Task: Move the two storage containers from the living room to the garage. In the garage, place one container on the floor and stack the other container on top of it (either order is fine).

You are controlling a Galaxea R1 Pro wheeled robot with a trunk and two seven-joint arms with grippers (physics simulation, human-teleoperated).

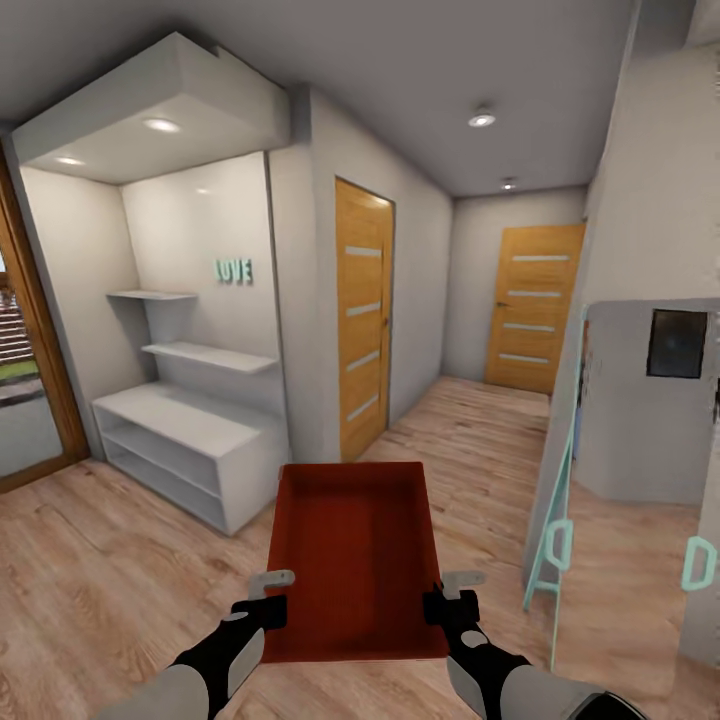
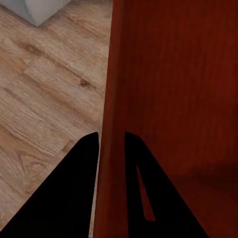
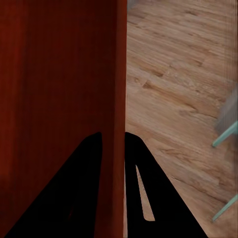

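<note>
The red storage container [image 1: 355,560] rides out in front of the robot, above the wood floor [image 1: 100,570], with the left gripper [image 1: 268,598] and right gripper [image 1: 447,595] each pinched on a side wall, probably to keep it level on the way past the white shelves [image 1: 190,440].

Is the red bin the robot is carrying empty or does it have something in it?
Empty. The head view looks straight into the open-top red bin and shows only its bare floor and walls, with each gripper's fingers clamped on a side wall.
</note>
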